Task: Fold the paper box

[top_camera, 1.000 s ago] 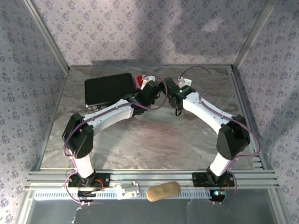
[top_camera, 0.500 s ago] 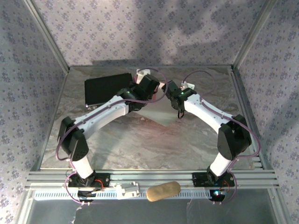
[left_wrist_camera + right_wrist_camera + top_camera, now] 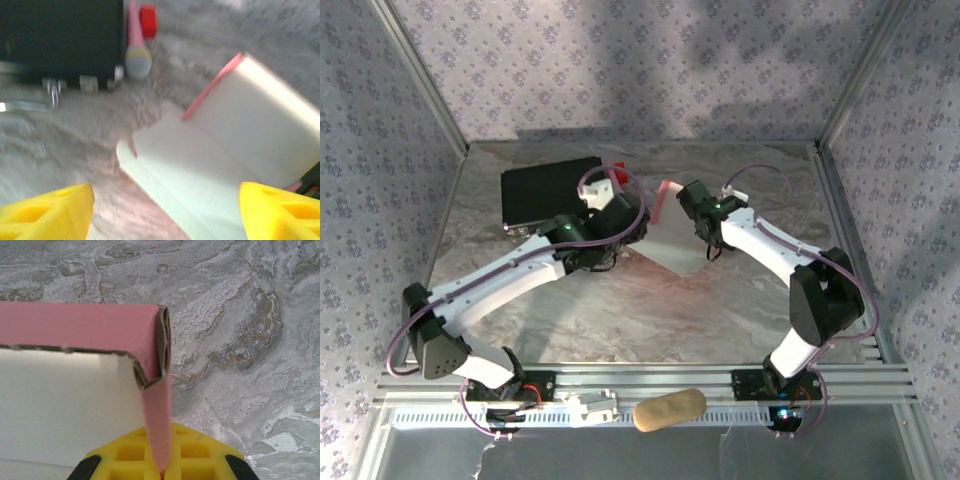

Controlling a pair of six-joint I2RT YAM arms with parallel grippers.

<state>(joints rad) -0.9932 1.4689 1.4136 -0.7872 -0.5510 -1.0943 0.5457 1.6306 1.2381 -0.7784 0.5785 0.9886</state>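
The paper box [image 3: 670,240] lies partly folded at the table's middle, pale inside, with a pink wall [image 3: 665,196] standing up at its far side. My right gripper [image 3: 162,471] is shut on that pink wall [image 3: 155,405], whose folded corner [image 3: 150,335] rises just beyond the fingers. In the top view the right gripper [image 3: 684,200] sits at the wall's right end. My left gripper [image 3: 165,220] hangs open above the box's pale floor [image 3: 210,165], its yellow fingertips [image 3: 47,210] wide apart and touching nothing. From above, the left gripper [image 3: 632,228] is at the box's left edge.
A larger black box [image 3: 552,190] lies at the back left, with a pink-handled microphone-like object [image 3: 136,47] and a red piece [image 3: 148,20] beside it. A tan oblong [image 3: 670,408] and a white part [image 3: 595,405] rest on the front rail.
My left gripper has opened and let go, and its arm has drawn back toward the near left, uncovering the pale sheet. The right gripper has kept its hold and shifted slightly toward the near side.
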